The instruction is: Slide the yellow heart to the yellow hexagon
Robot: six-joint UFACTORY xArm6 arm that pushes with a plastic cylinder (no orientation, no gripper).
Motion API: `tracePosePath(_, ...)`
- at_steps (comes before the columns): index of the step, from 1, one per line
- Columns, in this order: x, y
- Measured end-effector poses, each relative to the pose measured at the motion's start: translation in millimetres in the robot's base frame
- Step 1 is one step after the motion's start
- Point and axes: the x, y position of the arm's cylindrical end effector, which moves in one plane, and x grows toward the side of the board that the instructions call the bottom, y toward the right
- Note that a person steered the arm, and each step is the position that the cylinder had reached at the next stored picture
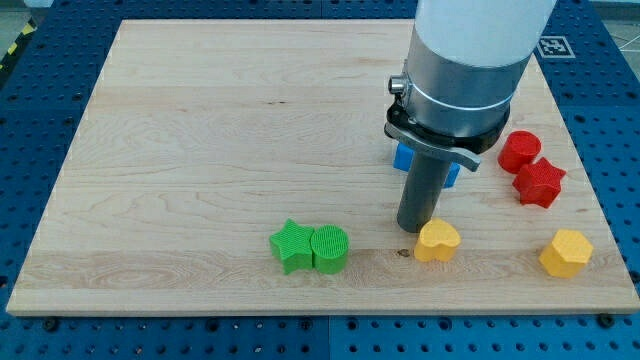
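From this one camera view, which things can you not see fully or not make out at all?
- Blue block: mostly hidden behind the rod and the arm's housing in the camera view; its shape cannot be told.
- My tip: it stands just left of the yellow heart, but whether they touch cannot be told.
- The arm: cut off by the view's top edge.
- Red round block and red star: touching or apart, unclear.

We're in a robotics lab here: a pale wooden board sits on a blue perforated bench, a printed marker tag at its top-right corner, hazard tape past the top-left.
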Motion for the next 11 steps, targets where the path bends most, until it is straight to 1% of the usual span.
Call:
tracePosePath(1, 1, -6)
tracePosePath(2, 12, -17)
tracePosePath(3, 31, -12)
tracePosePath(4, 38, 9)
tracePosePath(6, 38, 40)
tracePosePath(7, 38, 46)
tracePosePath(8, 37, 30)
tracePosePath(9, 29, 30)
tracePosePath(11, 28, 59)
